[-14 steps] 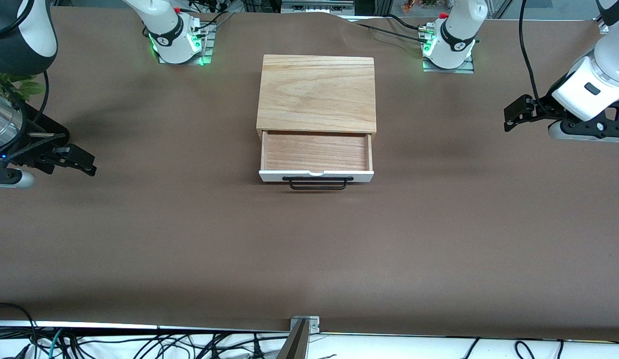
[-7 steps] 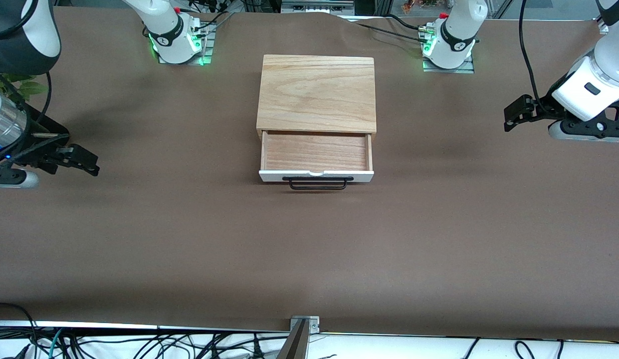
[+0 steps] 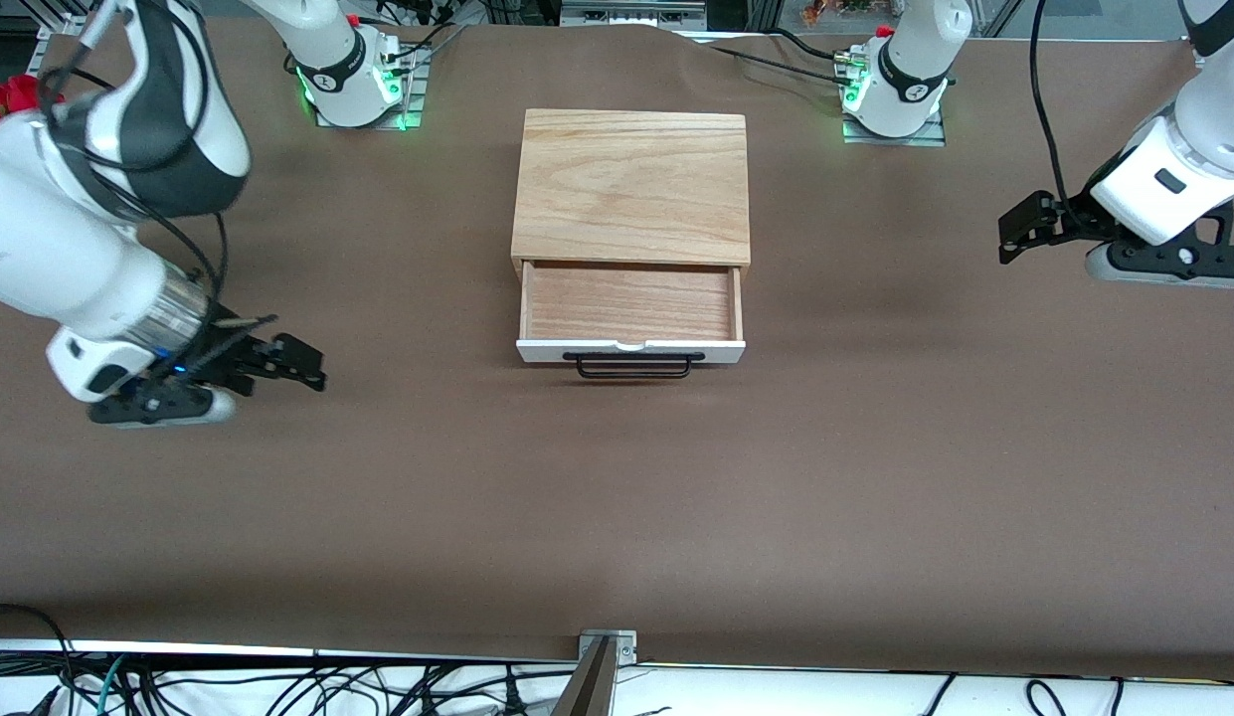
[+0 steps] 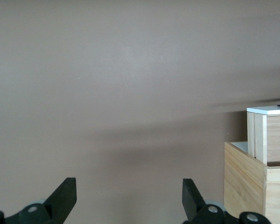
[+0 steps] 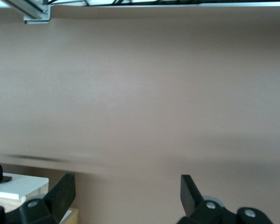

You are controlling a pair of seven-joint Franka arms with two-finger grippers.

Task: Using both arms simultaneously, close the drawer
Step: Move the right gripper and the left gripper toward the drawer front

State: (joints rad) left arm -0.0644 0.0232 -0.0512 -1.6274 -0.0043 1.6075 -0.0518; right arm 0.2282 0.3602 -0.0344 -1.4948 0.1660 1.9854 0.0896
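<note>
The drawer (image 3: 631,303) stands pulled out of the oak-grain box (image 3: 631,184), its white front panel and black wire handle (image 3: 633,365) facing the front camera; its tray is empty. My right gripper (image 3: 313,366) hangs open high over the cloth toward the right arm's end, well apart from the drawer. In the right wrist view the right gripper (image 5: 127,187) holds nothing, and the drawer's white front (image 5: 14,181) shows at the edge. My left gripper (image 3: 1014,234) is open over the cloth at the left arm's end. The left gripper (image 4: 128,193) is empty, with the drawer (image 4: 270,126) off to one side.
Brown cloth (image 3: 617,497) covers the table. Red flowers (image 3: 5,94) show at the right arm's end by the arm. A metal bracket (image 3: 607,646) sits on the table's edge nearest the front camera, with loose cables (image 3: 278,686) below it.
The right arm has swung in from the table's end, carrying its gripper much closer to the drawer. The left gripper has shifted only slightly. The drawer has not moved.
</note>
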